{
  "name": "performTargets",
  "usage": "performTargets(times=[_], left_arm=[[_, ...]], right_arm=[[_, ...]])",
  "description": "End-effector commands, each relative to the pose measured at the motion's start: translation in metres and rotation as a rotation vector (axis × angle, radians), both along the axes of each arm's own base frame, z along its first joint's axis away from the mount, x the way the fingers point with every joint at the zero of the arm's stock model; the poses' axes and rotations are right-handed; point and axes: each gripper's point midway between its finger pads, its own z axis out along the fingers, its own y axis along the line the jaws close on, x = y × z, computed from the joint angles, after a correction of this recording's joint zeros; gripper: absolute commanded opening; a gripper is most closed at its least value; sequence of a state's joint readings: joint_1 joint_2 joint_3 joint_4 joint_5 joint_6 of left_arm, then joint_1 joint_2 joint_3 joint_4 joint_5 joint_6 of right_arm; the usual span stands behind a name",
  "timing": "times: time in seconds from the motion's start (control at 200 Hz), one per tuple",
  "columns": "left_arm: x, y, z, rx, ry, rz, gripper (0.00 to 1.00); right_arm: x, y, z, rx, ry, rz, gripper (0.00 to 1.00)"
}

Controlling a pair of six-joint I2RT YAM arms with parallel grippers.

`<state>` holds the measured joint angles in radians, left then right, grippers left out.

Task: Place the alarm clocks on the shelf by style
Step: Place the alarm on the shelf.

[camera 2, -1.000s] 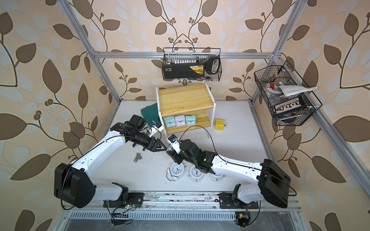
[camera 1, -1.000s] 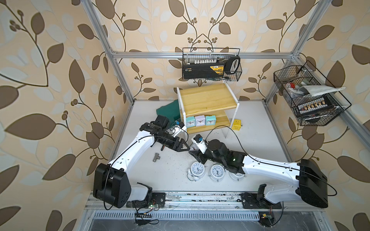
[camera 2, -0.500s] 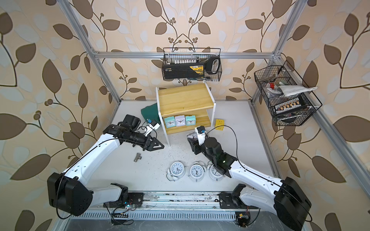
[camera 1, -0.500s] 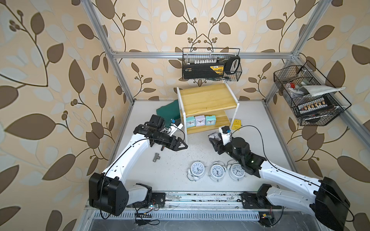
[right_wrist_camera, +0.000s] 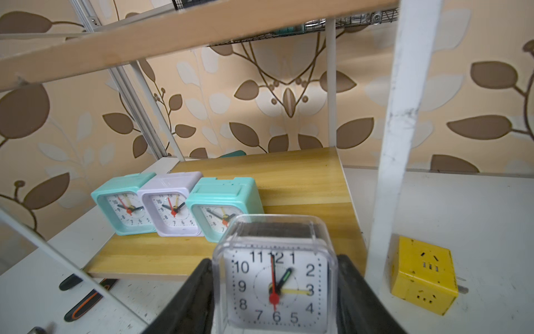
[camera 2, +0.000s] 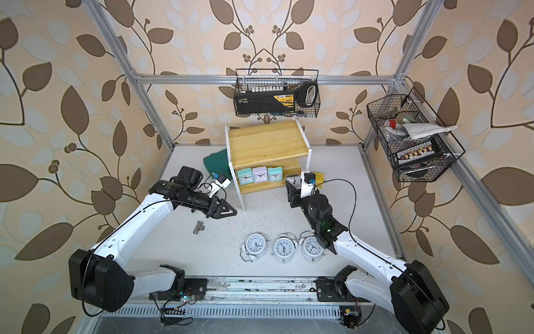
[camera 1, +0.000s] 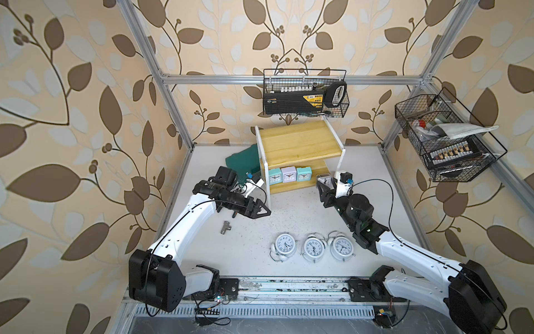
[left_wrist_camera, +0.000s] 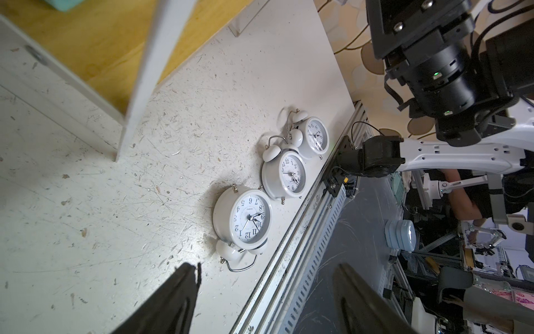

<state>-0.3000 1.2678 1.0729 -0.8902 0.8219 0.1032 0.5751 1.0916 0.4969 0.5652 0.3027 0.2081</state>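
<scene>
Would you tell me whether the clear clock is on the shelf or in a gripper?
In a gripper: the right gripper clamps the clear clock by its sides, jaws shut on it, at the front of the shelf, near its lower board.

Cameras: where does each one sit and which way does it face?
Top views: high over the front rail, looking down toward the back wall; both arms, shelf, three round clocks.
Left wrist: on the left arm, facing the round clocks and front rail; open left gripper at the edge, right arm beyond.
Right wrist: on the right arm, facing the shelf's lower tier; right gripper shut on the clear clock.
Shared: right wrist and top views both show three square clocks on the lower tier.
</scene>
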Motion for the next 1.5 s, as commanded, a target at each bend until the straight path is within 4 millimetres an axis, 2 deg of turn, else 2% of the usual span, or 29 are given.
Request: performTargets(times=[0.0, 0.61, 0.83, 1.495], left_arm=[[-0.005, 0.000, 0.008, -0.040, -0.027, -0.017, 0.77], [-0.006, 0.001, 0.008, -0.056, -0.019, -0.019, 0.77], [-0.006, 0.001, 0.008, -0.061, -0.017, -0.019, 0.77], [-0.006, 0.002, 0.009, -0.080, -0.004, -0.023, 0.77]], right_arm=[[0.007, -0.005, 0.018, 0.031, -0.076, -0.038, 0.44], [0.026, 0.001, 0.032, 0.016, -0.240, -0.070, 0.43], [0.030, -0.004, 0.037, 0.026, -0.297, -0.112, 0.42], [0.051, -0.002, 0.009, -0.003, -0.308, -0.175, 0.40]])
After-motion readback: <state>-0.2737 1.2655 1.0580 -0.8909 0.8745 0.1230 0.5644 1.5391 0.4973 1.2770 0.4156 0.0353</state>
